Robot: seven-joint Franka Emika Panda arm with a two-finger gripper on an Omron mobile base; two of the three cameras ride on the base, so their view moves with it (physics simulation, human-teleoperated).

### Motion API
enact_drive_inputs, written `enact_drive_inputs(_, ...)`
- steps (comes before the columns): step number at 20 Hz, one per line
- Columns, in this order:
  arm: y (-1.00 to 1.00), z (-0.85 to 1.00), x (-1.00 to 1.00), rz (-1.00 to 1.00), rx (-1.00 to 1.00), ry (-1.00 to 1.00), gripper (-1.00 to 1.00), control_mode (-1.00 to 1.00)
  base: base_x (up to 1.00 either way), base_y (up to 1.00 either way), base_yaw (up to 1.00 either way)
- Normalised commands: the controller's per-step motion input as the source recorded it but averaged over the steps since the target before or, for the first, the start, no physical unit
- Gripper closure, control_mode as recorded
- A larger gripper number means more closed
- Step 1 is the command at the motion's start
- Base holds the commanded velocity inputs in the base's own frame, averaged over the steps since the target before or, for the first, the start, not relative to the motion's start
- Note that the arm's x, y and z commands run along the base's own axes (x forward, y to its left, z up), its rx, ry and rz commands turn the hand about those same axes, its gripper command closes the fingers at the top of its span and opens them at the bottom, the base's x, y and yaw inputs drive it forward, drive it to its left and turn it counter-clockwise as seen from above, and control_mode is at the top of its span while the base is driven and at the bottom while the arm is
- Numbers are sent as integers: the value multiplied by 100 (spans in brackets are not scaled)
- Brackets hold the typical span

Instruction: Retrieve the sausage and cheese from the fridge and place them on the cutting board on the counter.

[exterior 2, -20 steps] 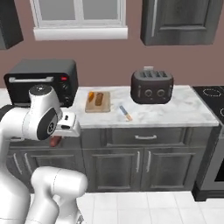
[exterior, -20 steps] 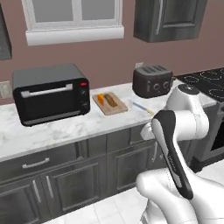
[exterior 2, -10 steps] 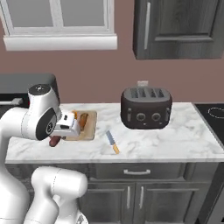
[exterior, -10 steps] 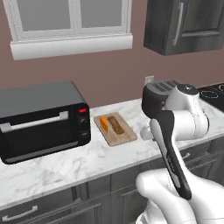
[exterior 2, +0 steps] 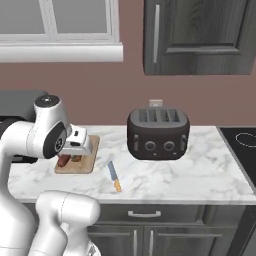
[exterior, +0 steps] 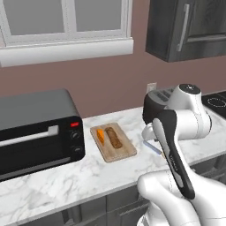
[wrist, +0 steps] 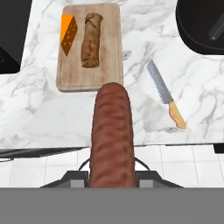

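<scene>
Your hand view shows the claw point(wrist: 112, 177) clamped on the sausage point(wrist: 112, 135), which juts forward from between the jaws, its tip over the near edge of the cutting board point(wrist: 89, 70). The cheese point(wrist: 68, 34) lies on that board beside a mottled brown log point(wrist: 91, 39) — a knife point(wrist: 164, 93) rests on the worktop point(wrist: 39, 113) just to the right. From the left base view you get the toaster oven point(exterior: 37, 130) beside the board; the right base view adds the toaster point(exterior 2: 158, 133).

A home kitchen, apparently: marble counter point(exterior: 88, 176), toaster point(exterior 2: 158, 133), toaster oven point(exterior: 37, 128), dark cabinets point(exterior 2: 200, 37).
</scene>
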Motion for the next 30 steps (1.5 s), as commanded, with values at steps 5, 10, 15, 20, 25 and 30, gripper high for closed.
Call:
enact_drive_inputs(5,0,0,0,0,0,0,100,100,24,-1,1)
enact_drive_inputs(10,0,0,0,0,0,0,100,100,0,0,0)
enact_drive_inputs(15,0,0,0,0,0,0,100,100,0,0,0)
enact_drive_inputs(20,0,0,0,0,0,0,100,100,0,0,0)
enact_drive_inputs(25,0,0,0,0,0,0,100,-100,0,0,0)
enact_drive_inputs(30,0,0,0,0,0,0,100,-100,0,0,0)
